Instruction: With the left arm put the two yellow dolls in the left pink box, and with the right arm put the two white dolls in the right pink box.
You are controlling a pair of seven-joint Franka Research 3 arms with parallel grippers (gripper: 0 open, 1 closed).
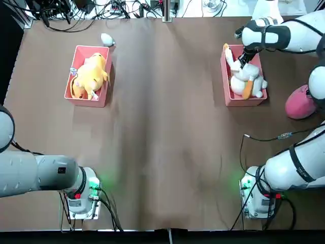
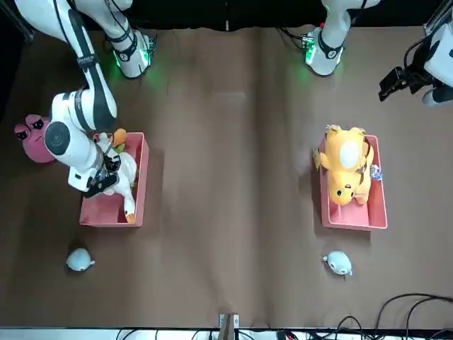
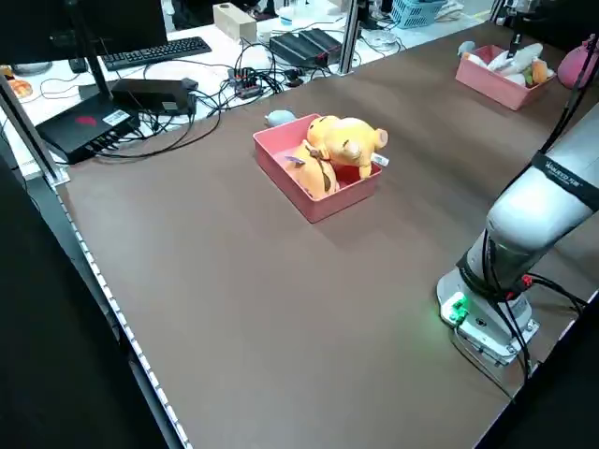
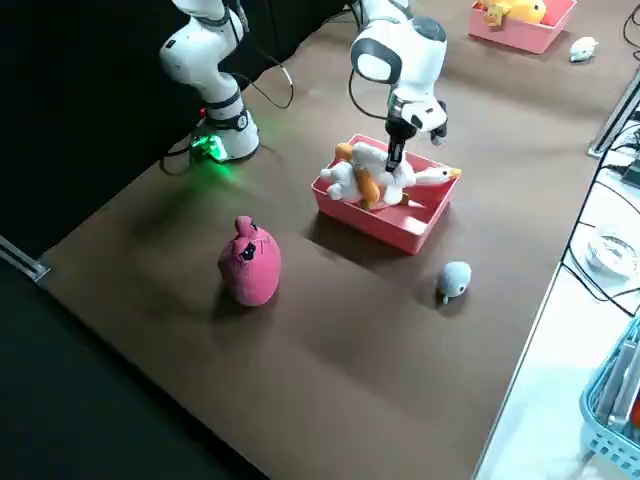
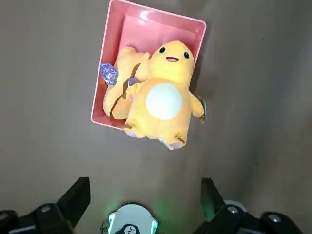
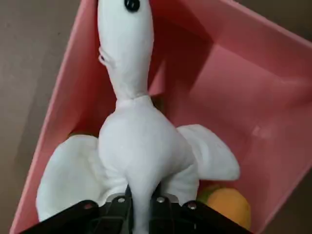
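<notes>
Two yellow dolls [image 1: 92, 71] lie stacked in the left pink box [image 1: 76, 99]; the upper one [image 5: 165, 95] overhangs a long wall and the lower one [image 5: 118, 90] lies under it. My left gripper [image 5: 144, 197] hangs open and high, back from that box towards its arm's base. The right pink box [image 1: 224, 81] holds two white dolls [image 1: 247, 80]. My right gripper [image 1: 243, 57] reaches down into this box and is shut on the rear of the long-necked white doll [image 6: 136, 146], whose head rests against the box wall.
A dark pink plush [image 1: 300, 102] stands on the table right of the right box. A small blue-grey plush [image 1: 106, 39] lies beyond the left box, another [image 2: 80, 260] beyond the right box. Cables [image 1: 264, 137] trail near the right arm's base.
</notes>
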